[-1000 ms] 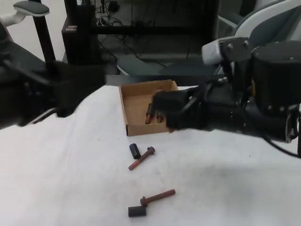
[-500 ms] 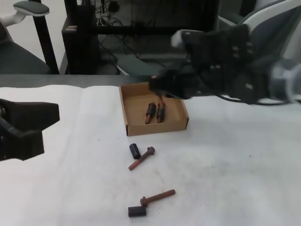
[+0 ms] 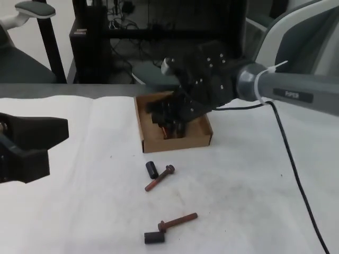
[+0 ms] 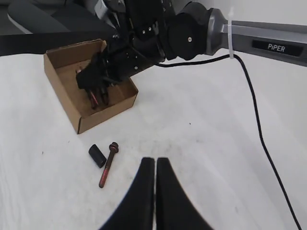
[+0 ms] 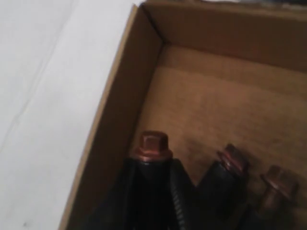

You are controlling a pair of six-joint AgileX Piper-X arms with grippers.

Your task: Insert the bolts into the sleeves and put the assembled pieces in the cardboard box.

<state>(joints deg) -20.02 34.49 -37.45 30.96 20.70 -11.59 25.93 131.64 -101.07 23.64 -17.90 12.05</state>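
We seem to be at the placing step. Over the open brown cardboard box (image 3: 177, 144), upper centre of the high view, our right gripper (image 5: 152, 168) pinches a rusty-red hex bolt in its black sleeve (image 5: 153, 145). Next it should let go low inside. Our left gripper (image 4: 155, 164) is pressed together, empty.

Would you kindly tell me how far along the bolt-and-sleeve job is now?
Done: two assembled pieces lie in the brown cardboard box. In hand: the right gripper holds a third piece inside it. Left: two loose reddish bolts and two black sleeves on the white bench.
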